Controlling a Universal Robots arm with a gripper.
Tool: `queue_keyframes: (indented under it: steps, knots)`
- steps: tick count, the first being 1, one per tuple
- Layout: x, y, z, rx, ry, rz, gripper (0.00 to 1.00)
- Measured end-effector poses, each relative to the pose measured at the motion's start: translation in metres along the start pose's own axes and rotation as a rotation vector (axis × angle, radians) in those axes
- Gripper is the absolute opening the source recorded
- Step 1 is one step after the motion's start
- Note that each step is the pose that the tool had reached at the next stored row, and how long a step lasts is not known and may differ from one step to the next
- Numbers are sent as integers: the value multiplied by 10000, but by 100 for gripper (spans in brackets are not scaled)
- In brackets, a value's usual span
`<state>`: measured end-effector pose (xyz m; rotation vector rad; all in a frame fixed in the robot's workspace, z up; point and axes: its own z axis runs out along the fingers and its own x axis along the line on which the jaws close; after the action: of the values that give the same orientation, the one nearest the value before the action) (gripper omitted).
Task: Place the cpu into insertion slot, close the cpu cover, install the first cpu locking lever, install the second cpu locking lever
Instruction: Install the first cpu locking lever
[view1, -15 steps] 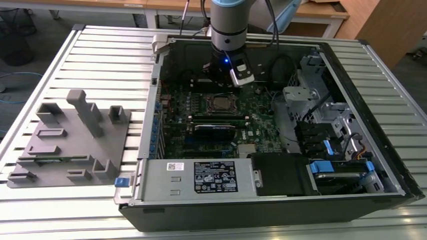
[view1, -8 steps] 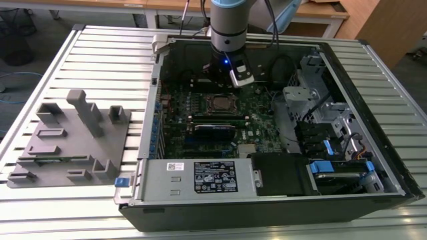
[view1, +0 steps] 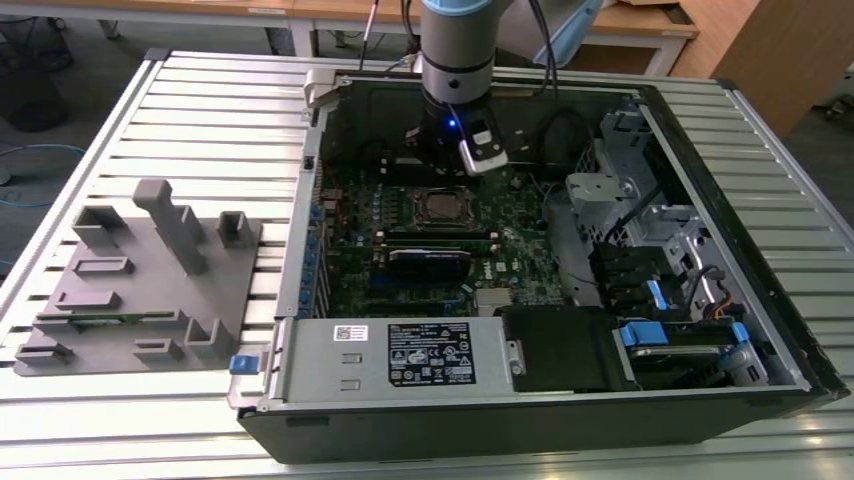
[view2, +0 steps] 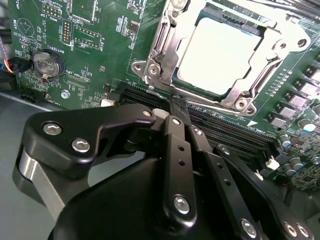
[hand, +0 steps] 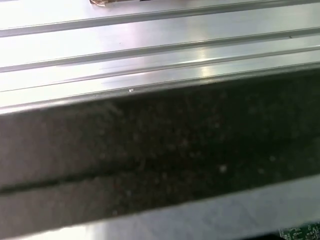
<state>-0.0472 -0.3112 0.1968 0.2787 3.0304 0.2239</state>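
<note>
In the second wrist view the cpu (view2: 220, 50), pale silver-tan, lies flat in the insertion slot on the green board. The silvery cpu cover (view2: 292, 30) is down around it like a frame. My gripper (view2: 176, 106) is shut, its black fingers (view2: 177, 135) pressed together with nothing between them. Their tips hover at the socket edge beside a long black memory slot. In the exterior view the gripper (view1: 441, 172) hangs inside the open computer case, just behind the insertion slot (view1: 437, 206).
A coin battery (view2: 47, 65) sits on the board to one side. In the exterior view the power supply (view1: 394, 355) fills the case front, drive bays (view1: 667, 260) the exterior view's right, and a grey fixture (view1: 147, 280) stands on the slatted table. The first wrist view faces the dark case wall (hand: 160, 150).
</note>
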Motion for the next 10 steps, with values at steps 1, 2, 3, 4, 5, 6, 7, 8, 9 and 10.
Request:
queue_keyframes:
  steps: [1, 2, 3, 4, 5, 6, 7, 8, 9, 10]
  knots:
    - [0, 3, 0, 6, -6, 31, 11]
    - [0, 5, -2, 13, -12, 64, 11]
    - [0, 6, -4, 17, -17, 95, 11]
    - [0, 7, -9, 21, -22, 127, 11]
    - [0, 8, -14, 23, -26, 152, 11]
    - [-1, 9, -20, 25, -30, 173, 11]
    - [-2, 11, -27, 27, -32, 186, 11]
    - [-2, 12, -33, 27, -33, 194, 11]
    - [-2, 12, -39, 27, -34, 198, 11]
    - [-3, 13, -42, 28, -35, 201, 11]
